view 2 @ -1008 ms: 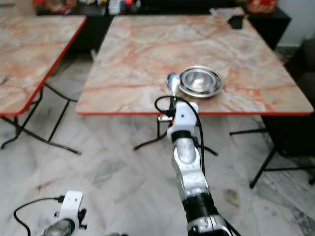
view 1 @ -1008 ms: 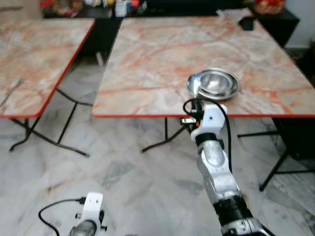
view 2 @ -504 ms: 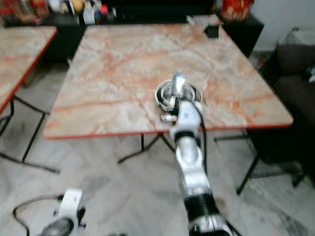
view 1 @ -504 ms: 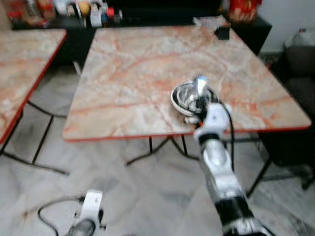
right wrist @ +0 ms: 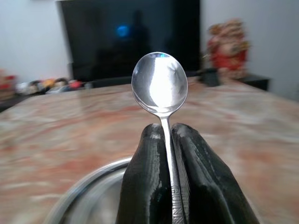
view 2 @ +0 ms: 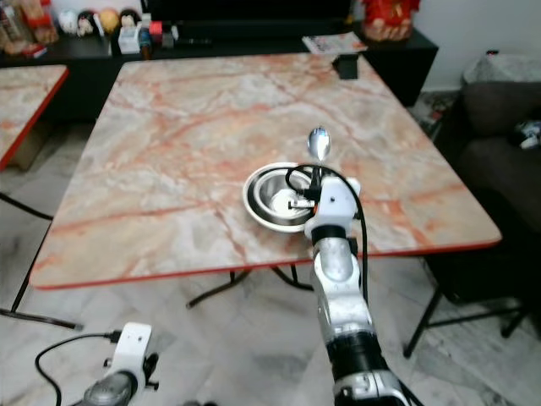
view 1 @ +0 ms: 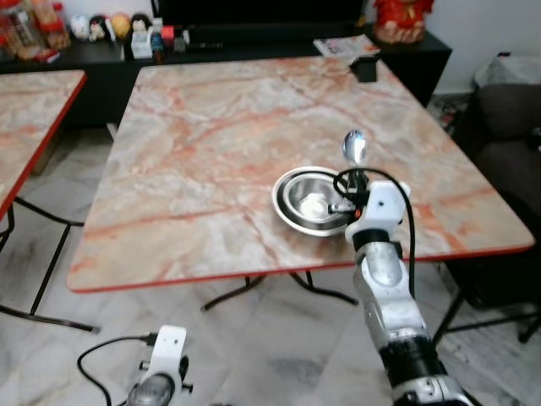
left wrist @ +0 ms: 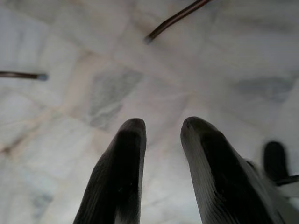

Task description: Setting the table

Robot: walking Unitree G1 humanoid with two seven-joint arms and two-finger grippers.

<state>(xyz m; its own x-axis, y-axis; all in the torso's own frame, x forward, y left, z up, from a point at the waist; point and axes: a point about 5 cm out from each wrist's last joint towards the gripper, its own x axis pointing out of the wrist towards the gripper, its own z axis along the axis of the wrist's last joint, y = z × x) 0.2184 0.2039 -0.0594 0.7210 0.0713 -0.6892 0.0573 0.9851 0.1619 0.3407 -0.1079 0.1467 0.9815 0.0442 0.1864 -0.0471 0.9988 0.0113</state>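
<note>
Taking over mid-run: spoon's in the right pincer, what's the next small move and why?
Probably lower the right pincer to the bare marble right of the bowl: it is shut on the spoon, upright over the bowl's right rim, and the table has room there.

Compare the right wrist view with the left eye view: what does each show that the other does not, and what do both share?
Right wrist view alone: the two black fingers pressed together on the spoon's handle, and a dark screen behind the table.

Left eye view alone: the whole marble table with its red edge, a second table to the left, the left gripper hanging low over the floor, and a black box at the far edge.

Both: the right gripper holding the spoon upright over the steel bowl.
</note>
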